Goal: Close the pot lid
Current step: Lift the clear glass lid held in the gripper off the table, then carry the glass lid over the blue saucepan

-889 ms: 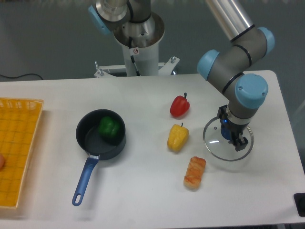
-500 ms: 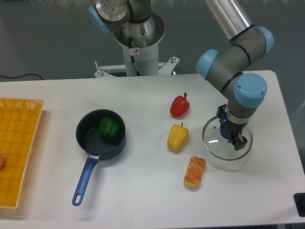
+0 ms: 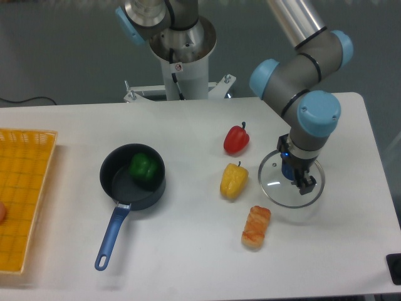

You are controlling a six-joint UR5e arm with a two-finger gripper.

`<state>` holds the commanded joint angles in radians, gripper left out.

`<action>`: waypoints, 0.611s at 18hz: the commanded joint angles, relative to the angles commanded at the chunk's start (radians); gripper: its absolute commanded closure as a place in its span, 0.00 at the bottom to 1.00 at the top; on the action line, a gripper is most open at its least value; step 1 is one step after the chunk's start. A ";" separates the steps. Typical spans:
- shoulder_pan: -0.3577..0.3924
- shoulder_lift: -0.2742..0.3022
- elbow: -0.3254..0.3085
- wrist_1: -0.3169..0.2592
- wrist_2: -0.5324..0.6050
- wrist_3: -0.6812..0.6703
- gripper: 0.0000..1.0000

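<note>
The pot [image 3: 133, 177], a small dark saucepan with a long blue handle pointing toward the front left, stands left of centre with a green pepper [image 3: 143, 167] inside it. The lid [image 3: 291, 180], a clear glass disc with a thin metal rim, hangs at the right, slightly above the table. My gripper [image 3: 297, 176] points straight down over the lid's centre and is shut on its knob, which shows blue between the fingers. The lid is well to the right of the pot, with the yellow pepper between them.
A red pepper [image 3: 236, 139], a yellow pepper [image 3: 233, 180] and a piece of bread [image 3: 256, 226] lie between pot and lid. A yellow basket [image 3: 25, 194] fills the left edge. The robot base [image 3: 182, 50] stands at the back.
The gripper has carried the lid a short way left and slightly up, toward the yellow pepper. Nothing else moved.
</note>
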<state>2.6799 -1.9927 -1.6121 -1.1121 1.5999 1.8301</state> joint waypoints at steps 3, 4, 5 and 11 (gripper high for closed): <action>-0.028 0.029 -0.021 -0.014 0.005 -0.032 0.39; -0.029 0.044 -0.028 -0.029 0.005 -0.041 0.39; -0.044 0.055 -0.029 -0.047 0.005 -0.052 0.39; -0.130 0.101 -0.037 -0.118 0.003 -0.169 0.39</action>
<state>2.5496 -1.8915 -1.6490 -1.2302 1.6030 1.6616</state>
